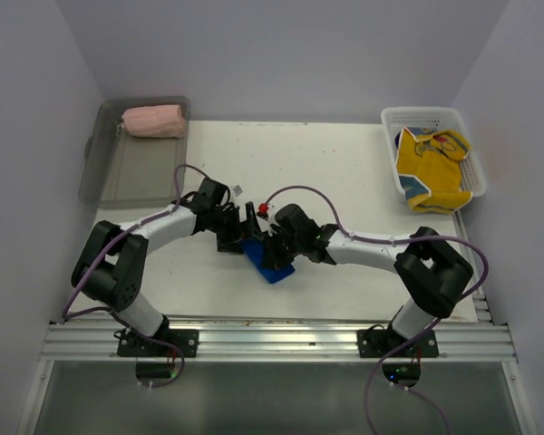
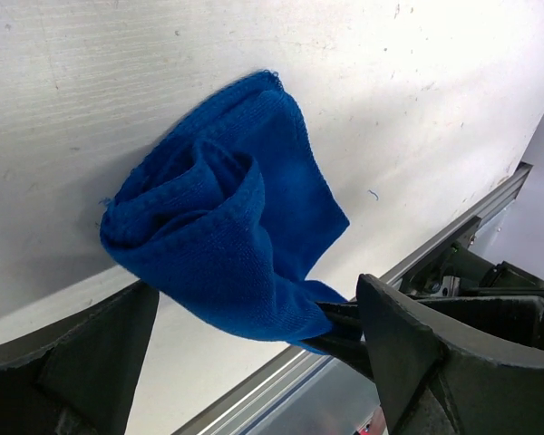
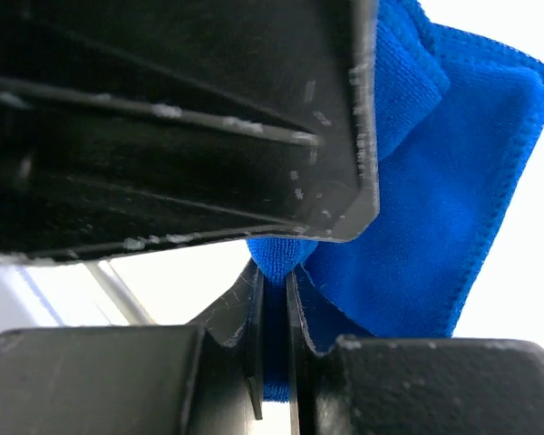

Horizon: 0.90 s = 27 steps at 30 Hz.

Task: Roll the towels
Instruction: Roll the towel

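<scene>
A blue towel (image 1: 274, 263), partly rolled, lies on the white table (image 1: 344, 172) between the two arms. In the left wrist view the towel (image 2: 227, 208) is a loose roll with one corner trailing. My left gripper (image 2: 254, 304) is open, its fingers (image 2: 408, 344) standing wide on either side of the roll. My right gripper (image 3: 272, 285) is shut on a fold of the blue towel (image 3: 435, 199) and pinches it thinly. In the top view the left gripper (image 1: 238, 228) and the right gripper (image 1: 268, 243) meet over the towel.
A grey bin (image 1: 131, 172) at the back left holds a rolled pink towel (image 1: 154, 120). A white basket (image 1: 394, 118) at the back right holds a yellow towel (image 1: 432, 168). The table's metal front rail (image 1: 272, 340) runs just before the arm bases.
</scene>
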Each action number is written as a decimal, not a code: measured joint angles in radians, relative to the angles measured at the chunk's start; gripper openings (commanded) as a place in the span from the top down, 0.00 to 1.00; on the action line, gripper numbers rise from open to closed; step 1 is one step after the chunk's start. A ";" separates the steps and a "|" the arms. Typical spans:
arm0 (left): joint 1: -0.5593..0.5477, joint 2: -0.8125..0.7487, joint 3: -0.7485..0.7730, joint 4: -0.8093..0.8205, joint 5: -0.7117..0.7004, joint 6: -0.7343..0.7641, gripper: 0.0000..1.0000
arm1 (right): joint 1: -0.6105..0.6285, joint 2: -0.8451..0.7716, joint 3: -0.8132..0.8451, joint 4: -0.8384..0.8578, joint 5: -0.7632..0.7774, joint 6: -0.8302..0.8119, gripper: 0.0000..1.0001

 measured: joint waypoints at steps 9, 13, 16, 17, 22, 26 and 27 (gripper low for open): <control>0.000 0.000 -0.073 0.068 0.005 -0.010 0.08 | -0.112 0.017 -0.097 0.152 -0.204 0.135 1.00; 0.000 0.003 -0.095 0.101 0.004 -0.025 0.10 | -0.159 0.066 -0.138 0.243 -0.294 0.207 1.00; 0.000 0.024 -0.095 0.134 0.012 -0.036 0.23 | -0.181 0.101 -0.169 0.305 -0.335 0.257 0.99; -0.002 0.032 -0.092 0.141 0.013 -0.042 0.29 | -0.185 0.105 -0.176 0.317 -0.342 0.270 0.98; -0.008 0.066 -0.087 0.151 -0.014 -0.056 0.69 | -0.186 0.086 -0.181 0.298 -0.315 0.279 0.72; -0.012 0.078 -0.058 0.123 -0.026 -0.054 0.83 | -0.179 0.000 -0.166 0.184 -0.216 0.239 0.49; -0.013 0.081 -0.051 0.119 -0.029 -0.051 0.83 | -0.176 -0.025 -0.155 0.148 -0.190 0.227 0.46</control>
